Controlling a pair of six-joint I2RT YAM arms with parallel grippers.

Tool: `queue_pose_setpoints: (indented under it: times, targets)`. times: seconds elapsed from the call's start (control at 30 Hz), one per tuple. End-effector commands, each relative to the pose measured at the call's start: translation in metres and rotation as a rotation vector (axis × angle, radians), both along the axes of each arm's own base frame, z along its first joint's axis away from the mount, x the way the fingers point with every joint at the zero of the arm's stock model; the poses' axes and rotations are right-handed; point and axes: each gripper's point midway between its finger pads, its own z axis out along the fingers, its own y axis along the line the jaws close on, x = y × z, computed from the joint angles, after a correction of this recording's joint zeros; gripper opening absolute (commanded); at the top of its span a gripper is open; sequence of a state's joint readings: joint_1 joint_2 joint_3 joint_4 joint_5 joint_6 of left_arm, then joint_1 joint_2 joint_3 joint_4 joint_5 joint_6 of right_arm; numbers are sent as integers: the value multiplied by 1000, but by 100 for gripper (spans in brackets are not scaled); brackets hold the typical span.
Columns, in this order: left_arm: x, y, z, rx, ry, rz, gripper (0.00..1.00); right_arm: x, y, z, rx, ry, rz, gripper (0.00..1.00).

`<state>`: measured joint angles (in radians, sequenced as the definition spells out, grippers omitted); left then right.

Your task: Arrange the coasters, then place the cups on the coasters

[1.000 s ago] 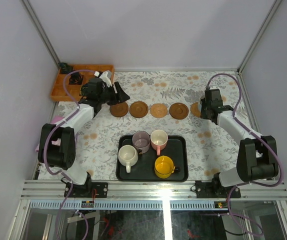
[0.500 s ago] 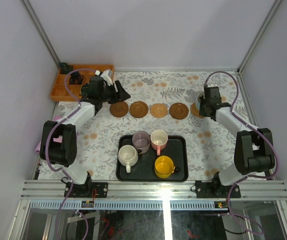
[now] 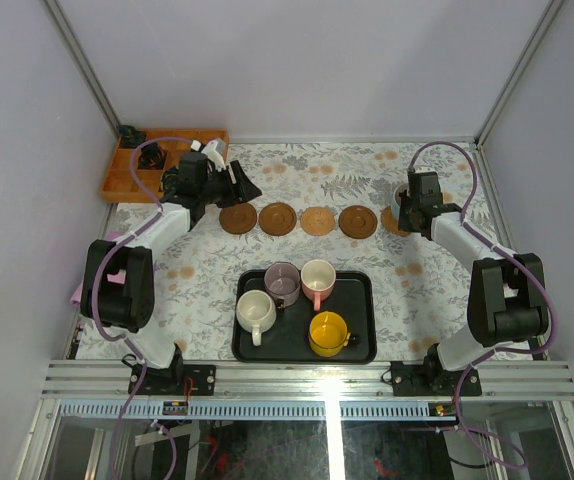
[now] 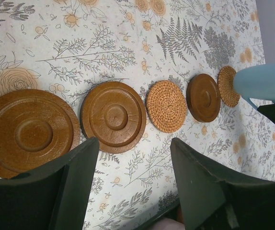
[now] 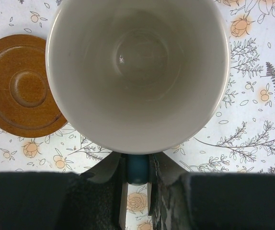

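on the table (image 3: 197, 290): five coasters (image 4: 166, 106), four cups (image 3: 282, 283); right gripper (image 5: 137, 167) holds fifth cup (image 5: 137, 72), left gripper (image 4: 133, 143) gapes.

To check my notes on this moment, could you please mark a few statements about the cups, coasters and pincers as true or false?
1. The coasters lie in one row. True.
2. The left pincer holds a coaster. False: it is open and empty.
3. The right pincer grips the light blue cup by its handle. True.
4. The cream-white cup stands on the black tray. True.
5. The yellow cup stands on a coaster. False: it stands on the black tray.
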<state>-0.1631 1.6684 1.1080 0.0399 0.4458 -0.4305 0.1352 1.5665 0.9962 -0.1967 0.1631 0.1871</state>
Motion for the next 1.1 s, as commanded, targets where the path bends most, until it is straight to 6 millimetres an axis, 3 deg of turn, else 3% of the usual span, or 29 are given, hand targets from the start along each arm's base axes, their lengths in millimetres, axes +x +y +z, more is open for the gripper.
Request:
queue_pose_setpoints:
  times: [0.0, 1.07]
  targets:
    - [10, -6, 13, -17, -49, -17, 62, 25, 1, 44, 23, -157, -9, 0]
    - [3, -5, 8, -17, -38, -15, 62, 12, 3, 18, 36, -68, -19, 0]
